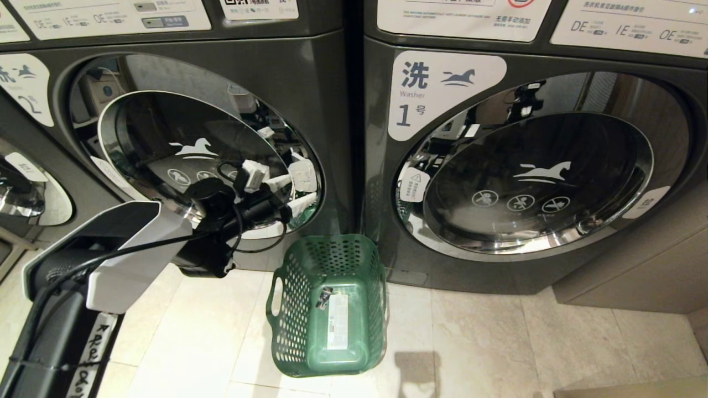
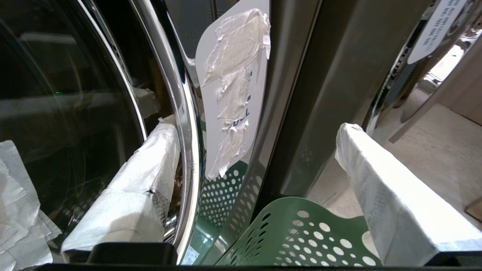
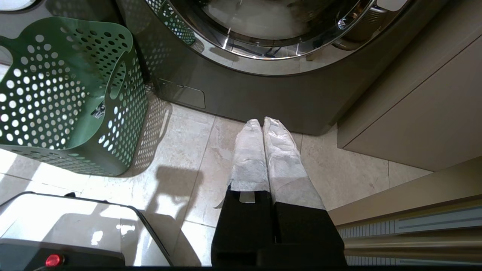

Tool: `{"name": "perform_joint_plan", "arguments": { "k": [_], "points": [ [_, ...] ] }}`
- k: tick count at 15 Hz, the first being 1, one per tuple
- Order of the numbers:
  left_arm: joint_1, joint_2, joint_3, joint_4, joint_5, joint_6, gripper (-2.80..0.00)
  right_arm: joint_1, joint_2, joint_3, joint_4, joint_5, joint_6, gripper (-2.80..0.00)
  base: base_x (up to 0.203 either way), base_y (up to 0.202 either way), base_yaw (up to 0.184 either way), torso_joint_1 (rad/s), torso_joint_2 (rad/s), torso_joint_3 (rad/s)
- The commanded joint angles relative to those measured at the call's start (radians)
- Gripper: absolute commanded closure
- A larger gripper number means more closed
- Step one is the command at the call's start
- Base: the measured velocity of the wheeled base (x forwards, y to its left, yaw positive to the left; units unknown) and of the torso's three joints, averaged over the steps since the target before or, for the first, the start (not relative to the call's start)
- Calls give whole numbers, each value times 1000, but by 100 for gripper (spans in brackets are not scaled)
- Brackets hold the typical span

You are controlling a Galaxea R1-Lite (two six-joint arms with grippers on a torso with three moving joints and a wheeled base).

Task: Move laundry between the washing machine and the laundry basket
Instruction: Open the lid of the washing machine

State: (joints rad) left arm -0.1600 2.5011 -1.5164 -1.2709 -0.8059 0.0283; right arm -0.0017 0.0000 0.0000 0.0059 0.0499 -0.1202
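Down on pale stone floor tiles (image 1: 475, 337), two dark grey front-loaders stand side by side; the washer (image 1: 310, 61) marked "2" is on the left, the one marked "1" (image 1: 525, 166) on the right, both with chrome-rimmed glass doors shut; a beige cabinet (image 1: 636, 265) sits to the right of machine "1".

Basket (image 1: 326, 304) – green, perforated – stands on the tiles in front of the gap between the two machines, upright, and its base with the white sticker (image 1: 337, 320) faces the head camera; a small dark item lies in it, and no laundry shows in any view.

Left gripper (image 1: 276, 179) is up against the lower right part of the washer's door (image 1: 182, 155), fingers spread wide and holding nothing; in the left wrist view one white-wrapped finger (image 2: 139, 188) lies just beside the chrome door rim (image 2: 184, 124), whether touching I can't tell, and the other finger (image 2: 391, 203) hangs out over the basket's rim (image 2: 301, 229); a torn, taped label (image 2: 233, 90) sits on the machine front between them.

Left arm (image 1: 110, 260) reaches in from the lower left, forearm angled up toward the door, basket just below and to the right of the gripper.

Right gripper (image 3: 265, 126) – outside the head view – points forward and slightly down over the tiles in front of machine "1", its wrapped fingers (image 3: 250, 158) pressed together with nothing between them; basket is off to one side of it, well apart.
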Motion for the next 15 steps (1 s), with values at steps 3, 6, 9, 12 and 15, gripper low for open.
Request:
{"name": "perform_joint_plan", "arguments": {
  "k": [3, 6, 9, 12, 15],
  "points": [
    [-3, 2, 4, -27, -80, -11, -280, 0, 0, 0, 0, 1, -1, 0, 0, 0, 0, 0, 0, 0],
    [-12, 2, 7, -30, -122, -11, -280, 0, 0, 0, 0, 1, -1, 0, 0, 0, 0, 0, 0, 0],
    [-29, 13, 7, -50, -189, -11, -280, 0, 0, 0, 0, 1, -1, 0, 0, 0, 0, 0, 0, 0],
    [-41, 19, 11, -69, -237, -11, -280, 0, 0, 0, 0, 1, -1, 0, 0, 0, 0, 0, 0, 0],
    [-40, 22, 23, -82, -277, -11, -280, 0, 1, 0, 0, 1, -1, 0, 0, 0, 0, 0, 0, 0]
  ]
}}
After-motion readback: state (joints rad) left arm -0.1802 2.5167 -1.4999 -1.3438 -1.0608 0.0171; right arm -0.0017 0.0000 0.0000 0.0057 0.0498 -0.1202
